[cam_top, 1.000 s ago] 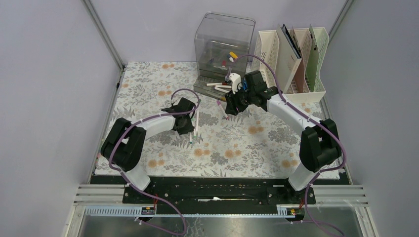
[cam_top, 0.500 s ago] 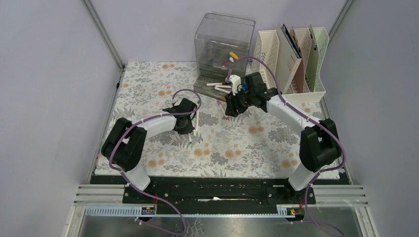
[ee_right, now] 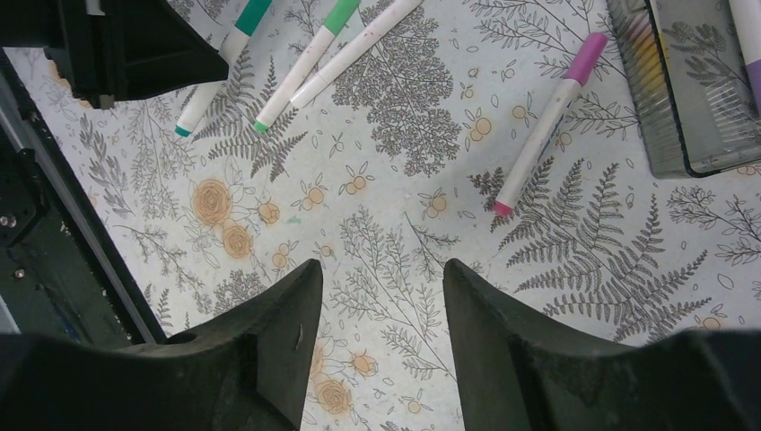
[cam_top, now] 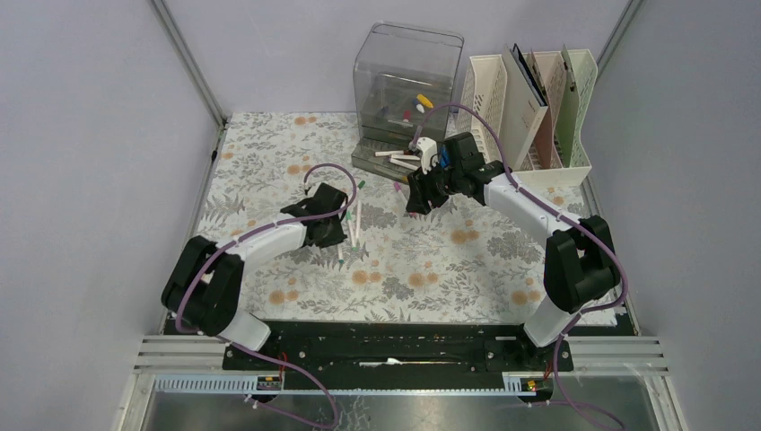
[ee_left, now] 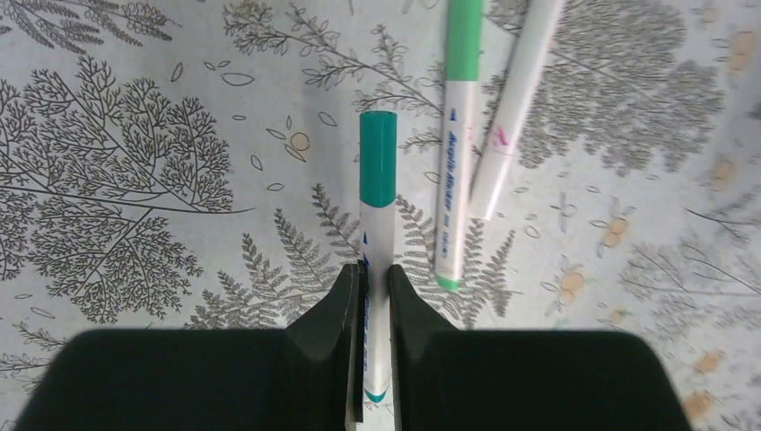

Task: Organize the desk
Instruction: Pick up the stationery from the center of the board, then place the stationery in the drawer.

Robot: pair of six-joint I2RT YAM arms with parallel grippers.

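Across the top view, the tabletop (cam_top: 431, 269), a white cloth printed with grey ferns and orange flowers, fills the middle of the cell, with a black rail along its near edge. A clear plastic box (cam_top: 408, 76) and a row of file holders (cam_top: 529, 103) stand at its far side. The left end effector (cam_top: 339, 231) sits low over the cloth left of centre, among a few loose markers. The right end effector (cam_top: 415, 203) hangs just in front of the box.

In the left wrist view, the left end effector is clamped on a white marker with a teal cap (ee_left: 378, 180), the cap pointing away from the camera. Whether this marker rests on the cloth or is lifted off it cannot be told. Just to its right lie a green-capped marker (ee_left: 458, 135) and a white marker with pink print (ee_left: 516, 108), close together.

In the right wrist view, the right end effector stands apart above the cloth with nothing between its fingers. Beyond it a pink-capped marker (ee_right: 547, 121) lies alone, near the corner of a dark-rimmed tray (ee_right: 648, 99). At the upper left the three markers show again, the teal-capped one running under the left end effector.
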